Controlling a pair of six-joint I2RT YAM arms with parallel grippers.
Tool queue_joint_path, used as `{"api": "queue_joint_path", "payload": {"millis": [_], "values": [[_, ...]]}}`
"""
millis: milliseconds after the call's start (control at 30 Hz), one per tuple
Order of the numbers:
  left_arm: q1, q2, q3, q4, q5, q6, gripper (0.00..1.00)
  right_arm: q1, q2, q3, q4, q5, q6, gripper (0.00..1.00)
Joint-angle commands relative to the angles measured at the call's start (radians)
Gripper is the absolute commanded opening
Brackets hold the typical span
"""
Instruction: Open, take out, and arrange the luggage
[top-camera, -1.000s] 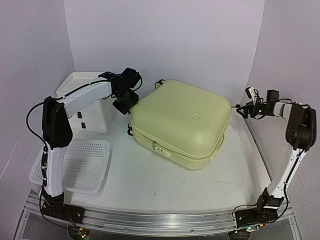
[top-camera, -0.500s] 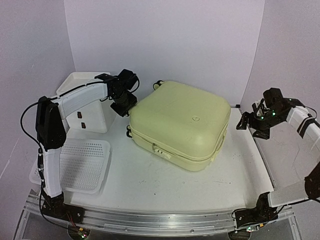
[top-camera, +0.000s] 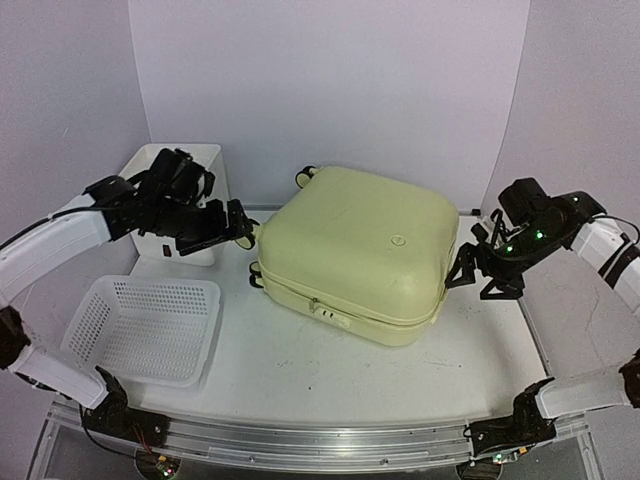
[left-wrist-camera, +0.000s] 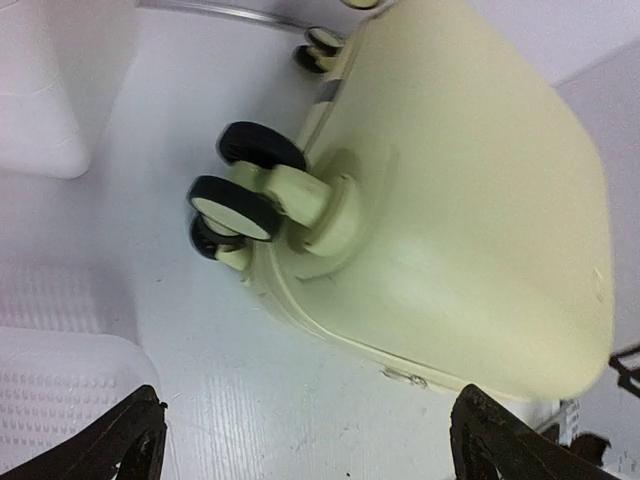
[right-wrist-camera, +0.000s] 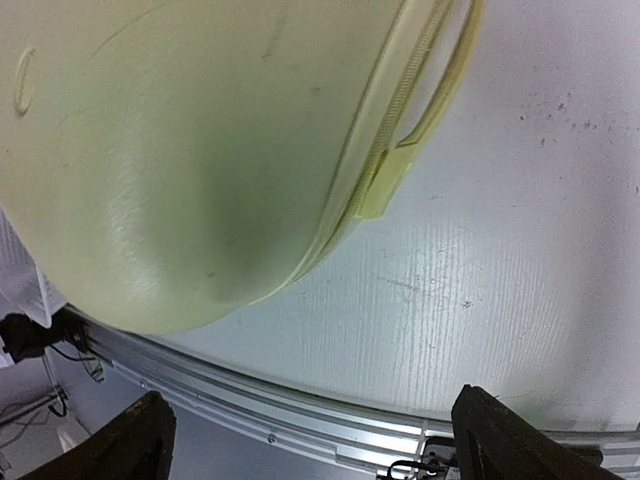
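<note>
The luggage (top-camera: 355, 255) is a pale yellow hard-shell suitcase lying flat and closed in the middle of the table. Its zip seam and a small latch (top-camera: 328, 313) face the front. In the left wrist view its black-and-yellow wheels (left-wrist-camera: 240, 200) stick out of the near corner of the luggage (left-wrist-camera: 470, 200). My left gripper (top-camera: 245, 228) hovers open just left of that wheel corner, holding nothing (left-wrist-camera: 305, 425). On the other side, my right gripper (top-camera: 478, 283) is open and empty beside the case's right edge (right-wrist-camera: 310, 425), above bare table next to the luggage (right-wrist-camera: 180, 150) and its side handle (right-wrist-camera: 390, 180).
A white drawer box (top-camera: 205, 165) stands at the back left, partly behind my left arm. A white perforated basket (top-camera: 150, 325) lies at the front left. The metal rail (top-camera: 300, 440) runs along the near table edge. Purple walls close in the back and sides.
My left gripper has pulled back from the luggage's rear left corner, risen higher and opened wide. The right arm has swung in to the case's right side. The luggage has shifted slightly.
</note>
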Motion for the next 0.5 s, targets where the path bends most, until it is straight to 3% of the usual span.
{"api": "queue_joint_path", "payload": {"millis": [0,133,200,267,433,467], "values": [[-0.014,-0.161,-0.227,0.324,0.332,0.256,0.99,0.192,0.025,0.124,-0.005,0.144,0.009,0.98],[-0.113,-0.15,-0.359,0.506,0.461,0.329,0.99,0.338,0.081,0.173,-0.004,0.222,0.022,0.98],[-0.204,-0.109,-0.398,0.609,0.424,0.378,0.99,0.371,0.102,0.186,-0.002,0.242,0.021,0.98],[-0.283,-0.08,-0.459,0.746,0.294,0.439,0.99,0.383,0.112,0.191,0.004,0.242,0.015,0.98],[-0.315,-0.021,-0.767,1.416,0.198,0.576,0.96,0.385,0.108,0.188,0.006,0.247,-0.002,0.98],[-0.314,0.007,-0.793,1.484,0.177,0.603,0.95,0.385,0.102,0.184,0.007,0.255,-0.003,0.98]]}}
